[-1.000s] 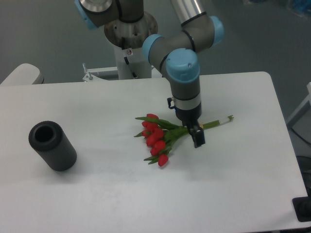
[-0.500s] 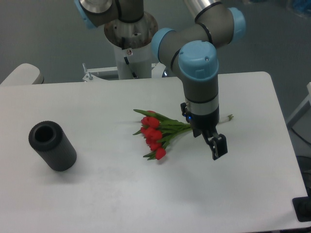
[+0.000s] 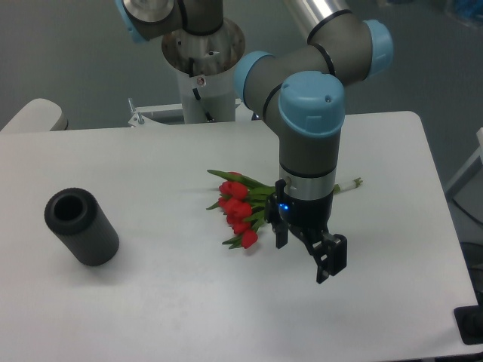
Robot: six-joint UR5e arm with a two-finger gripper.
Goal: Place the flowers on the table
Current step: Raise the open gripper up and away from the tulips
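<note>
The flowers (image 3: 240, 209), a bunch of red tulip buds with green leaves and pale stems, lie flat on the white table (image 3: 151, 302) near its middle. The stem end (image 3: 349, 185) sticks out to the right behind the arm. My gripper (image 3: 306, 253) hangs just right of and in front of the buds, above the table, apart from the flowers. Its two dark fingers (image 3: 330, 260) stand spread with nothing between them. The wrist hides the middle of the stems.
A dark grey hollow cylinder (image 3: 81, 226) stands upright at the left of the table. The robot's base column (image 3: 202, 68) stands behind the far edge. The table's right edge runs close to the arm's right.
The gripper has let go of the flowers and lifted away toward the front, turning as it rose. The flowers settled flat on the table and have stayed still for the last half second.
</note>
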